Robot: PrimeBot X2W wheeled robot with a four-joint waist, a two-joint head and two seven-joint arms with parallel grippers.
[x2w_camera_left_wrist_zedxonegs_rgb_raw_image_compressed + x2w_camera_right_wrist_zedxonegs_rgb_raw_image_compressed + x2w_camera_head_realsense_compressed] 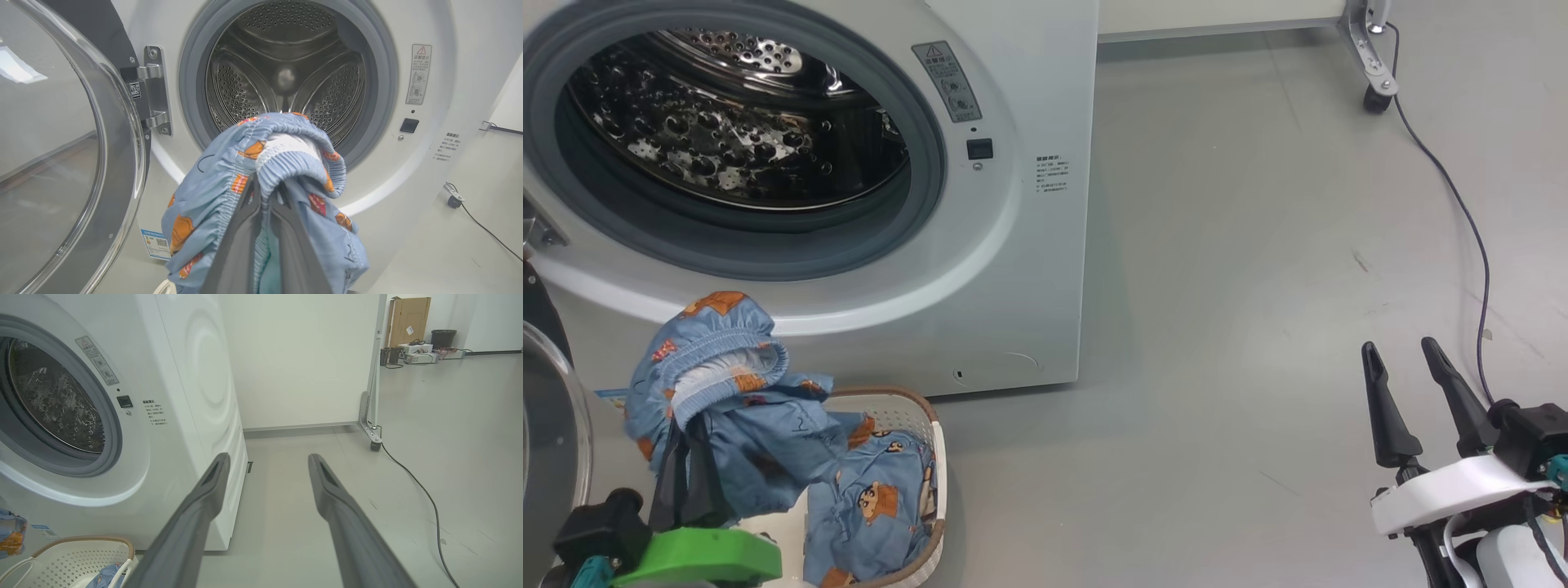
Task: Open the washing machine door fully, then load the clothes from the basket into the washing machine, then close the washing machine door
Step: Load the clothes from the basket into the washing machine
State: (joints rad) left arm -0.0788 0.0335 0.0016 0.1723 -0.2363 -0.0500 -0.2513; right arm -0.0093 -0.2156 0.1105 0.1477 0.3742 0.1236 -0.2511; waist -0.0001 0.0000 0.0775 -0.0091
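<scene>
The robot's left gripper angles up from the lower left toward the open drum of the washing machine, clamped tight on the clothes. The elastic waistband is bunched over its fingertips, and the rest hangs lengthwise down into the basket on the floor before the machine. The door stands swung open at left, while the right gripper hovers well to the right, fingers pointing forward, spread wide and empty.
</scene>
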